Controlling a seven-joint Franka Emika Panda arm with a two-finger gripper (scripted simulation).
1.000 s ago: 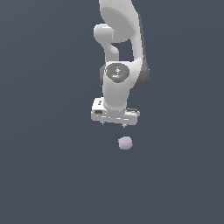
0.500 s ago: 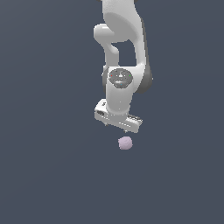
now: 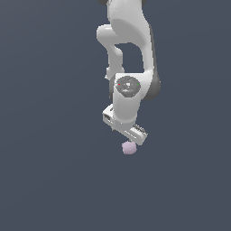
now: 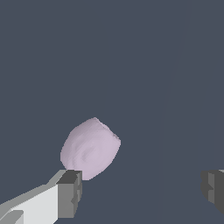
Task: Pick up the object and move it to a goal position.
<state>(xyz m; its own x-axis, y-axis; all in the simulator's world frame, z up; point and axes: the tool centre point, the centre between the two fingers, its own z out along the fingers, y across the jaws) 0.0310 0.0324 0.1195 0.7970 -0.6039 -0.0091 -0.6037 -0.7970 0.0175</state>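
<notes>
tool (image 3: 127, 135) lower now — just above object (image 3: 129, 148)

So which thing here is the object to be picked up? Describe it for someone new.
Find the white robot arm coming down the middle of the exterior view. Just below its hand sits the object, a small lumpy roundish blob. Its pale lilac-pink colour is the only tint against the plain dark grey ground.

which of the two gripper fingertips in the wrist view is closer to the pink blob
The fingertip on the white finger: its dark pad sits right beside the blob, while the other pad is far off across the gap.
</notes>
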